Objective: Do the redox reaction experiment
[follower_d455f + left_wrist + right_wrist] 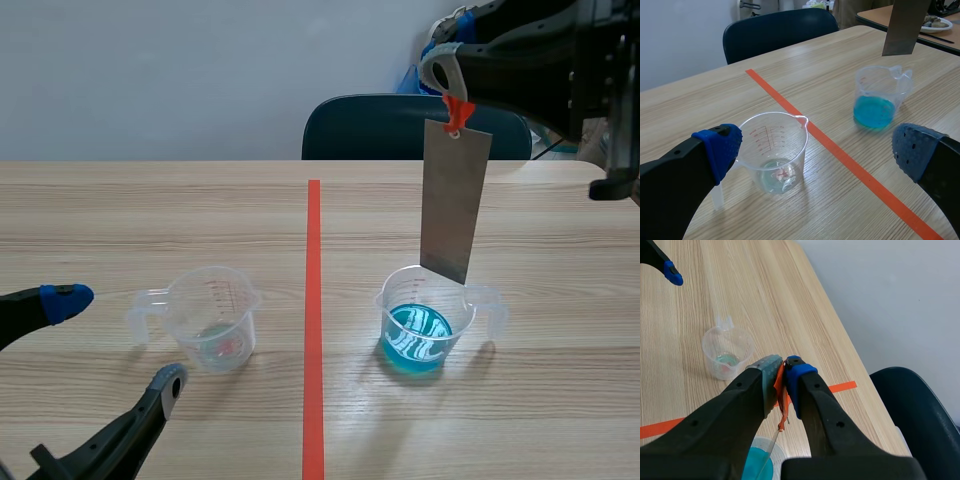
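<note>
Grey metal strip [455, 200] hung from the right gripper [452, 100] above the measuring cup of blue liquid [420, 335]. At the left wrist, the left gripper [815, 150] gaped wide, empty, the clear measuring cup [775, 150] just ahead. At the right wrist, fingers [800, 375] pinched the strip's orange tag [781, 390].

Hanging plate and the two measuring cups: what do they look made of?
The plate: probably sheet metal, thin, flat, dull grey; which metal is unclear. The measuring cup of blue liquid and the other measuring cup: likely clear plastic, with see-through walls, moulded handles, and a red printed scale on the latter.
</note>
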Controlling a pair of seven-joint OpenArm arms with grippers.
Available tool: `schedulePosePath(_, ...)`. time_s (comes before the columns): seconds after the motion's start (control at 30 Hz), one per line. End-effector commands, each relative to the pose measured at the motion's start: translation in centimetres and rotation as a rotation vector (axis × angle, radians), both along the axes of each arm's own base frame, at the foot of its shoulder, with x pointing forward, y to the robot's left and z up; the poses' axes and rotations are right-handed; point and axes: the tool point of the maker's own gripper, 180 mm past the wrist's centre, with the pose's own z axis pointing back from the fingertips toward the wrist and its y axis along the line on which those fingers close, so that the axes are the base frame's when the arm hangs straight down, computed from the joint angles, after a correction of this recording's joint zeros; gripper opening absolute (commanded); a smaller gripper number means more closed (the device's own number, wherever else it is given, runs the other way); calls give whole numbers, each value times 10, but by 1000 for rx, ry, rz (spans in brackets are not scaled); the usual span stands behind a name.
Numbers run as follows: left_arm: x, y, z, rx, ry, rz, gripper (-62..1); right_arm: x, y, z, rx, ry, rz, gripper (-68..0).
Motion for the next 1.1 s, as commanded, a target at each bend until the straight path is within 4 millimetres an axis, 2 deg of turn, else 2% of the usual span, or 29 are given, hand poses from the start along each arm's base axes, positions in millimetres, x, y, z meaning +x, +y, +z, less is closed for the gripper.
schedulePosePath(0.0,0,-3,6,-18,-17,-2,14,-1,1,4,13,-10,11,-669)
schedulePosePath(0.3,0,-3,6,-18,-16,-2,14,7,-5,-2,30,-28,-1,-669)
schedulePosePath(0.63,0,-3,6,-18,-17,-2,14,13,-7,-32,57,18,-5,-669)
schedulePosePath(1.07,1,-3,6,-18,-18,-2,14,22,-7,-85,66,47,-25,-669)
